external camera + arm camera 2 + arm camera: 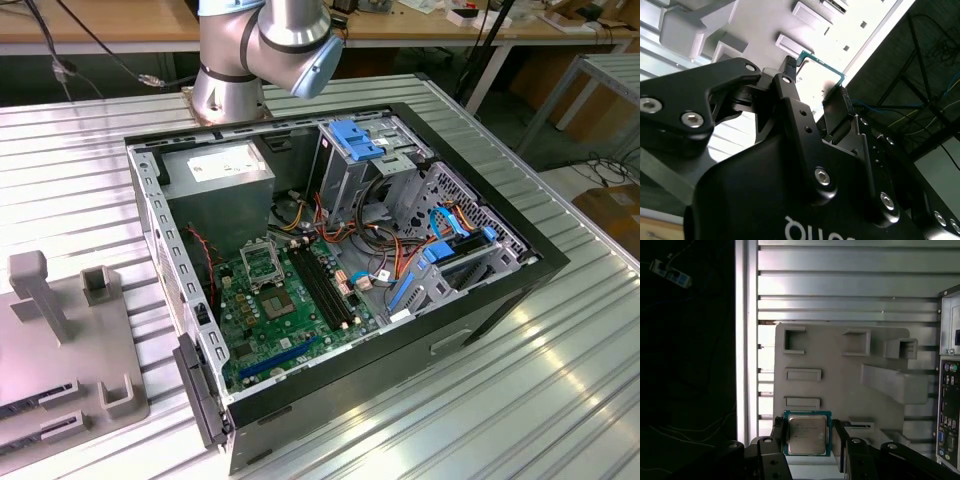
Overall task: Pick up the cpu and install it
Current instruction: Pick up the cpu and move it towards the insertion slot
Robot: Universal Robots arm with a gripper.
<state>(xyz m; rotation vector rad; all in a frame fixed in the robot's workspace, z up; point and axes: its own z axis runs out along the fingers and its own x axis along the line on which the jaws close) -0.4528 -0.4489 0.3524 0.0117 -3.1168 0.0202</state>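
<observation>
Exterior view, setting: an open computer case (480,320) lay on a slatted metal worktop (560,400), with the arm (265,40) rising behind it.
Exterior view, tray: a grey fixture tray (70,350) sat on the worktop at the exterior view's left, just beside the case.
Exterior view, socket: the black-and-silver socket frame (262,262) sat on the green board (290,335), well apart from the tray and across the case wall.
Exterior view, clutter: memory slots (325,290) ran just beside the socket frame, loose cables (370,250) hung near it, and a power supply (220,170) sat close by (tight quarters).
Second wrist view, hand: the hand (815,79) was closed on the cpu (821,67), with its fingers (790,95) at two opposite edges.
Second wrist view, backdrop: the tray lay well beyond the fingertips, so I judged the cpu held clear of it.
First wrist view, cpu: the cpu (807,434) lay flat, metal face toward the camera, between the fingers and over the tray's (840,380) edge (square, so no long axis).
First wrist view, bearing: the tray's raised blocks (892,382) stood between the cpu and the case's rear panel (950,400).
</observation>
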